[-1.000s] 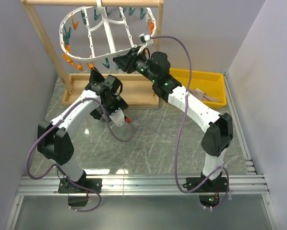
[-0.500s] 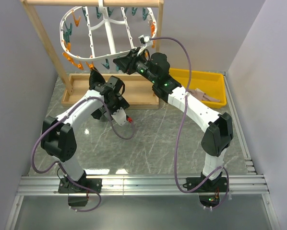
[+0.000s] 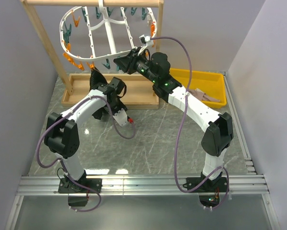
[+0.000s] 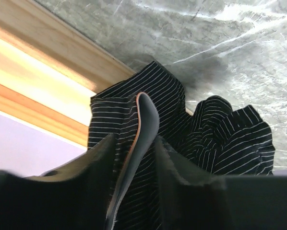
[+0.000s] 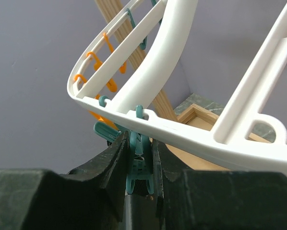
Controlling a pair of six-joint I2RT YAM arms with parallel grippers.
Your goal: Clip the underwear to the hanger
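1. Left gripper (image 4: 134,146) of mine is closing on the underwear (image 4: 220,129); a grey, orange-edged band stands up between my fingers (image 4: 98,160).
2. The black striped cloth hangs bunched by the base of the wooden frame (image 3: 48,48), towards the far-left corner of the bench (image 3: 148,139). I cannot tell if it touches the bench.
3. My right gripper (image 5: 137,139) is pressed together on a teal peg (image 5: 136,177) under the rim of the hanger (image 5: 167,57).
4. The hanger hangs tilted from the frame's top bar, over the far edge.
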